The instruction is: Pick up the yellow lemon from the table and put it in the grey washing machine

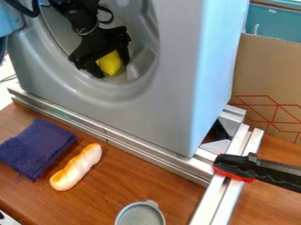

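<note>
No legible txt, labels, brands, nos. or signs.
</note>
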`<state>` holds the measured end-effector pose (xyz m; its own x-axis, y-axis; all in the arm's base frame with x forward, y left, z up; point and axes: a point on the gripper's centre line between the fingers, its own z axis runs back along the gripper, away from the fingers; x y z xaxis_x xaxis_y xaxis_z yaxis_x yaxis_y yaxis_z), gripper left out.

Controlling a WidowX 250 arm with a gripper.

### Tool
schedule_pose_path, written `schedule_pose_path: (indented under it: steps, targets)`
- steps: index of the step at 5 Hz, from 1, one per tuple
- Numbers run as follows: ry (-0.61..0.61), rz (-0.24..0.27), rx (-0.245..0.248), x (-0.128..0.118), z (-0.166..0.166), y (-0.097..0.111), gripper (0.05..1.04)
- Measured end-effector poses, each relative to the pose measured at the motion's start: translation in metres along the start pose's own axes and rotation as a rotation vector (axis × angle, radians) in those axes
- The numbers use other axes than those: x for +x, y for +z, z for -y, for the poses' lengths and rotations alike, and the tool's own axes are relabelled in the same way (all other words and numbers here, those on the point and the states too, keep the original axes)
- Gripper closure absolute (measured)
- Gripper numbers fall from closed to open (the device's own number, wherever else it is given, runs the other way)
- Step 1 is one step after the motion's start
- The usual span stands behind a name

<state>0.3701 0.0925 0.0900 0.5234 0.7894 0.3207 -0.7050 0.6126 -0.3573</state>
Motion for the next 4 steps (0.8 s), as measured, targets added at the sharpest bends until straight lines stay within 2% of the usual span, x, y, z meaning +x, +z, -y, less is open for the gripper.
schedule_pose_path:
  steps: [1,2,3,4]
  targets:
    - [-0.085,-0.034,0.090,-0.010,-0.017,0.011,0.089]
    - [-0.100,0.015,0.091,-0.027,-0.031,0.055,0.088]
    - [-0.151,-0.102,0.061,-0.049,-0.053,0.072,0.087]
    - [-0.271,-0.236,0.081,-0.071,-0.073,0.095,0.087]
